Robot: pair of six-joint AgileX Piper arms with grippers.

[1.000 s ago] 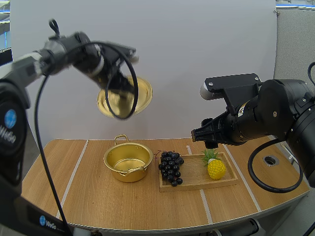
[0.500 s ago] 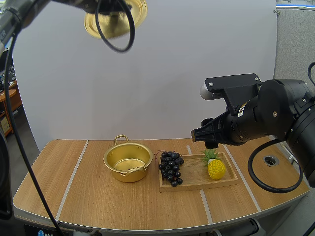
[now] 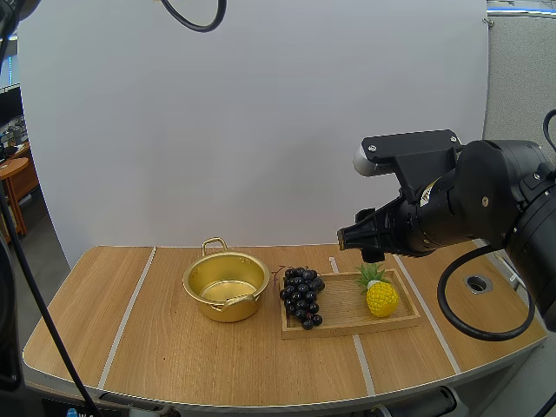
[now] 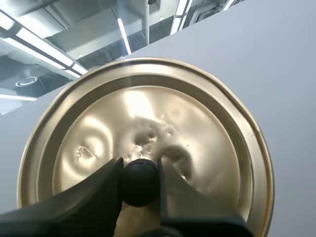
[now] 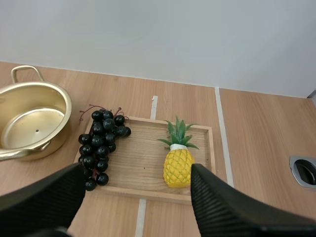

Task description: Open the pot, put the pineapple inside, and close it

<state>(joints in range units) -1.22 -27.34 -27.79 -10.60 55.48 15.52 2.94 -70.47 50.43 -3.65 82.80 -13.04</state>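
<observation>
Pineapple (image 3: 381, 297) on a wooden tray (image 3: 347, 328), with the gold pot (image 3: 226, 285) open beside it.

The pineapple sits at the tray's right end and a bunch of grapes (image 3: 301, 295) at its left. The pot stands lidless and empty on the tabletop (image 3: 174, 356), just left of the tray. The left gripper (image 4: 140, 177) pinches the lid (image 4: 197, 128) by its black knob, away from the pot. The right gripper (image 5: 137, 173) hangs above the tray, fingers wide apart and holding nothing. Opening looks done; grasping the pineapple, placing it in the pot and closing remain.

We see a wooden table (image 3: 174, 347) crossed by pale stripes (image 3: 130, 300). On it stand the open pot (image 3: 226, 285) and, just beside it, a tray (image 3: 343, 301). A grommet (image 3: 478, 283) sits near its right edge.
</observation>
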